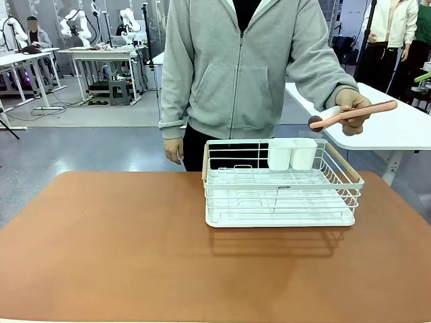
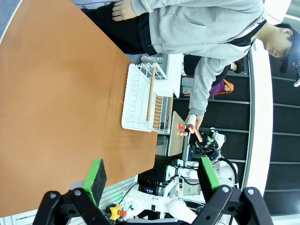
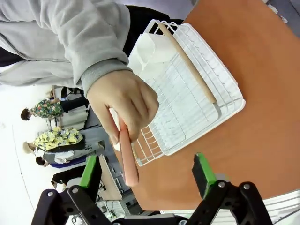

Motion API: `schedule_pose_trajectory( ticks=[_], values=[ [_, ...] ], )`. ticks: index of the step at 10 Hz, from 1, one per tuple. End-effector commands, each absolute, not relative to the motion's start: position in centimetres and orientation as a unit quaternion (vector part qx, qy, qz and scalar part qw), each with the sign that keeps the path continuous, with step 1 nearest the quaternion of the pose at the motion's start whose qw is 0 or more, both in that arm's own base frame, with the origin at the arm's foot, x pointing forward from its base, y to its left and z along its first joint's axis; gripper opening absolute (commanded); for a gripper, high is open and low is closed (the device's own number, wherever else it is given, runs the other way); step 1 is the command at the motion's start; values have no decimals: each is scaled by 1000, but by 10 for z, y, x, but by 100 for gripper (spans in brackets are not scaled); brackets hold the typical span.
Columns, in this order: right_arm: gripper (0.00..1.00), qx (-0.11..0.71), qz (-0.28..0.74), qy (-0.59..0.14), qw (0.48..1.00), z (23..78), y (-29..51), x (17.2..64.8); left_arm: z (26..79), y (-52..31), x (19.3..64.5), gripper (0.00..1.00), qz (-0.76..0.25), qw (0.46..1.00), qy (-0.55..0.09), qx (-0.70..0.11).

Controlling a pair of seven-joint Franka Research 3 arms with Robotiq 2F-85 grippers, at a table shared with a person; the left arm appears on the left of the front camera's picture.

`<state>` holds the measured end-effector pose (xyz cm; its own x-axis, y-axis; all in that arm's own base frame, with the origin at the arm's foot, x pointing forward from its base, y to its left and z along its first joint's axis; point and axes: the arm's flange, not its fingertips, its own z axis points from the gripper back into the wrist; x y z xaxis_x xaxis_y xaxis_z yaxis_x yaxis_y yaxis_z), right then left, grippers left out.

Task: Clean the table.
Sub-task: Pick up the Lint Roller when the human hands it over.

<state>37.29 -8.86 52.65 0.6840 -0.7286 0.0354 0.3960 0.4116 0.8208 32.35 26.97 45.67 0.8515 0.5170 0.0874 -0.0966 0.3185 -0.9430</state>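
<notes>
Worktop: the smooth reddish-brown worktop (image 1: 101, 256) fills the lower frame, carrying the rack.
Rack: a white wire dish rack (image 1: 279, 202) sits right of centre, I judge for collecting items.
Tool: a pink long-handled utensil (image 1: 374, 108) is in the person's hand (image 1: 350, 101), upper right, seemingly offered to me.
Left gripper (image 2: 152, 174): wide open, empty.
Right gripper (image 3: 146, 171): wide open, empty, facing that hand.

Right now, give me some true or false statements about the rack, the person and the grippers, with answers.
1. The white rack sits on the brown table. True.
2. The person's hand holds a pink-handled utensil. True.
3. That utensil lies in the rack. False: it is held in the air.
4. The right gripper is shut on the utensil. False: it is open.
5. The left gripper is open. True.
</notes>
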Motion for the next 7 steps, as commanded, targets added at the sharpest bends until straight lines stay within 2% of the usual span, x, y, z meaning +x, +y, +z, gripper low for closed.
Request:
schedule_pose_trajectory(
  ticks=[1, 7],
  values=[
    [100, 429, -355, -228, 799, 522, -61, 367, 458, 271, 321, 100, 190, 787, -192, -555],
    [100, 468, -354, -237, 774, 492, -35, 359, 458, 271, 321, 100, 190, 787, -192, -555]
  ],
)
